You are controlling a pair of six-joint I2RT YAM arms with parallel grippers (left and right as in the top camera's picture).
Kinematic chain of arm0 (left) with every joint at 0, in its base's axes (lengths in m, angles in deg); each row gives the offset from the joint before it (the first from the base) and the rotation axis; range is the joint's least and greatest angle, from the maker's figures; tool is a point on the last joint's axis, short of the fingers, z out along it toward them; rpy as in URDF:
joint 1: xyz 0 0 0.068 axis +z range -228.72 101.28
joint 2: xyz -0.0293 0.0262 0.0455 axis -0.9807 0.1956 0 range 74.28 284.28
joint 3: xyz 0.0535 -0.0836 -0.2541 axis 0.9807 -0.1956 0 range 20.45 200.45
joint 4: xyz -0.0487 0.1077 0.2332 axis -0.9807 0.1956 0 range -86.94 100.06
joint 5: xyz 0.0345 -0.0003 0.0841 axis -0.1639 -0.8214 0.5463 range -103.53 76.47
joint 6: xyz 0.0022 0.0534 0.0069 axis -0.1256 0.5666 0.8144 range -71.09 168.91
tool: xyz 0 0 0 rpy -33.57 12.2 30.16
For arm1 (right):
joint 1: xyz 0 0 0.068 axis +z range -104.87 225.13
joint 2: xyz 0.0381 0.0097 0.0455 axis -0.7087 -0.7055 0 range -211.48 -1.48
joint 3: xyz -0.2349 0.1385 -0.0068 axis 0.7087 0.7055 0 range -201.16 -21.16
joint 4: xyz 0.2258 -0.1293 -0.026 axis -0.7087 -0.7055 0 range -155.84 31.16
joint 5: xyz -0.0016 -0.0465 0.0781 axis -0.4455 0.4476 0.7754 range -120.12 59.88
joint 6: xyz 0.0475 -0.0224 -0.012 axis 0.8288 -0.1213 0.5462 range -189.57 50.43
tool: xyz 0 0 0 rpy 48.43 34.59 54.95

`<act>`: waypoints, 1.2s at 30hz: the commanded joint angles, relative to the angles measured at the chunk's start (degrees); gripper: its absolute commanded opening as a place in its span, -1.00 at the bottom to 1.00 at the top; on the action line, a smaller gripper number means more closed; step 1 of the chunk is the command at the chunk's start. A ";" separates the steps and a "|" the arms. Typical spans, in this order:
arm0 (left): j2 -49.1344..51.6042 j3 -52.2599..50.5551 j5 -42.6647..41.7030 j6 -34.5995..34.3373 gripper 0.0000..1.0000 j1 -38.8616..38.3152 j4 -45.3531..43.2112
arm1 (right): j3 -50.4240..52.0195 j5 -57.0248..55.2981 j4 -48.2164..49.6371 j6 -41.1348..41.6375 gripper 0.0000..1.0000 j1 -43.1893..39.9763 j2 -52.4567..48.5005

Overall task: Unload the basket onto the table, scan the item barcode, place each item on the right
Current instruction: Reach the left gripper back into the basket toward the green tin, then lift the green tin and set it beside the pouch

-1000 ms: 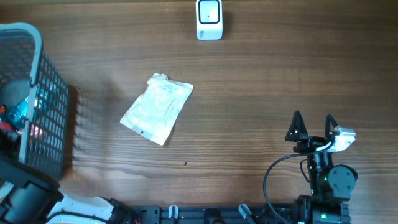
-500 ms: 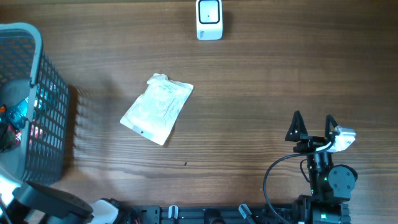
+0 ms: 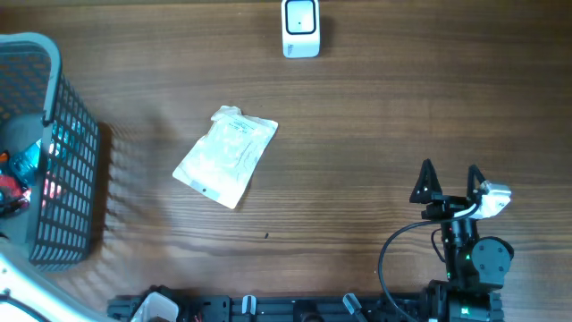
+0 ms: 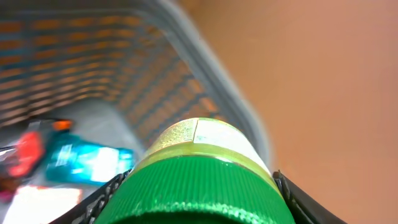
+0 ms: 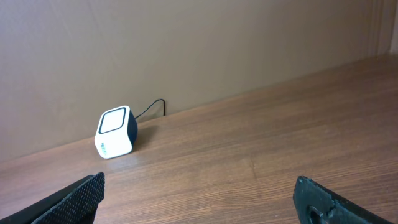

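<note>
The left end effector (image 4: pixel 196 193) is closed on a bottle (image 4: pixel 205 142) with a ribbed green cap and a yellowish label. In the left wrist view its two fingers (image 4: pixel 99 202) press against either side of the cap, and the bottle points away from the camera. Below and behind it is the grey mesh basket (image 3: pixel 55 67) at the far left of the table (image 3: pixel 375 116). A teal packet (image 4: pixel 87 163) and something red lie blurred on the basket floor. From overhead the bottle and the left end effector cannot be made out. The barcode scanner (image 3: pixel 300 27), a small white cube with a dark back, stands at the far edge of the table near the middle, well apart from the basket. A white plastic pouch (image 3: pixel 227 156) lies flat on the table between basket and scanner. The right end effector (image 3: pixel 450 177) sits at the near right with its jaws spread wide and holding nothing, facing the scanner.
</note>
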 commanded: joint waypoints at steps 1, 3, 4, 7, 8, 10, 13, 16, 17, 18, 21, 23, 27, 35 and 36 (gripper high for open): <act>-3.50 1.73 -7.10 -2.32 0.21 -6.34 -1.03 | 0.04 -0.42 0.37 0.22 0.99 0.00 0.13; -4.20 1.73 -7.08 -2.32 0.21 -11.54 -1.27 | 0.04 -0.42 0.37 0.22 1.00 0.00 0.13; -4.24 1.70 -7.06 -2.32 0.20 -15.32 -1.38 | 0.04 -0.42 0.37 0.22 1.00 0.00 0.13; -3.67 1.70 -3.72 -2.05 0.21 -25.77 -1.38 | 0.04 -0.42 0.35 0.22 1.00 0.00 0.13; -3.17 1.70 -1.33 -2.03 0.21 -30.40 -1.31 | 0.04 -0.42 0.35 0.24 1.00 0.00 0.13; -1.57 1.70 4.96 -1.62 0.22 -39.80 -0.79 | 0.04 -0.42 0.37 0.24 1.00 0.00 0.13; 2.58 1.70 14.51 -1.40 0.28 -52.30 -0.76 | 0.04 -0.42 0.37 0.22 1.00 0.00 0.13; 9.57 1.70 22.56 -1.40 0.27 -63.71 -0.85 | 0.04 -0.42 0.37 0.22 1.00 0.00 0.13; 11.93 1.70 23.61 -1.40 0.27 -66.36 -0.96 | 0.04 -0.42 0.37 0.22 1.00 0.00 0.13; 14.47 1.70 24.39 -1.40 0.26 -68.74 -1.09 | 0.04 -0.42 0.37 0.20 1.00 0.00 0.13; 22.69 1.70 24.94 -1.42 0.21 -74.82 -1.90 | 0.04 -0.42 0.37 0.24 1.00 0.00 0.13; 28.35 1.70 24.96 -1.44 0.20 -78.58 -2.86 | 0.04 -0.42 0.35 0.22 1.00 0.00 0.13; 37.94 1.70 31.41 -1.20 0.27 -85.05 -3.13 | 0.04 -0.42 0.37 0.24 1.00 0.00 0.13; 46.38 1.73 32.13 0.42 0.54 -88.94 -5.14 | 0.04 -0.42 0.35 0.22 1.00 0.00 0.13; 45.75 1.84 32.54 1.55 0.66 -88.91 -5.33 | 0.04 -0.42 0.37 0.22 1.00 0.00 0.13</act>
